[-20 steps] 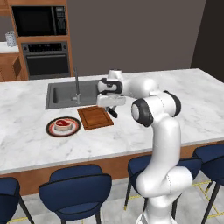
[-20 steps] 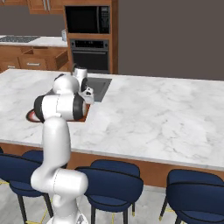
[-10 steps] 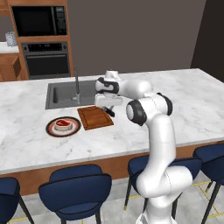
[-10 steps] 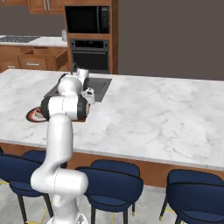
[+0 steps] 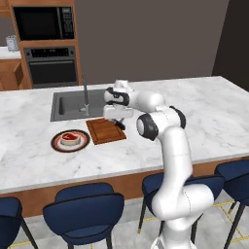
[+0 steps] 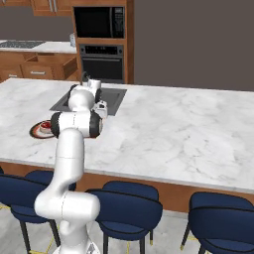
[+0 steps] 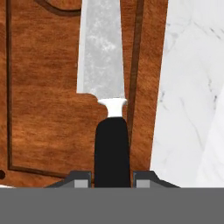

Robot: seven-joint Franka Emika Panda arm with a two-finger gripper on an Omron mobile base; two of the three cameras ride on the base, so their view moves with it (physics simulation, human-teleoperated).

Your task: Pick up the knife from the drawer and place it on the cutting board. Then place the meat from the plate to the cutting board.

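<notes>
Jaws of the gripper (image 7: 112, 180) clamp the knife (image 7: 105, 87) handle, blade over the cutting board (image 7: 48, 96)

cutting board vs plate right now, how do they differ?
The cutting board is rectangular, plain reddish-brown wood; the plate is round with a dark rim. The plate carries the meat; over the cutting board hangs the knife, clamped in the gripper. Both lie flat on the marble counter.
</notes>
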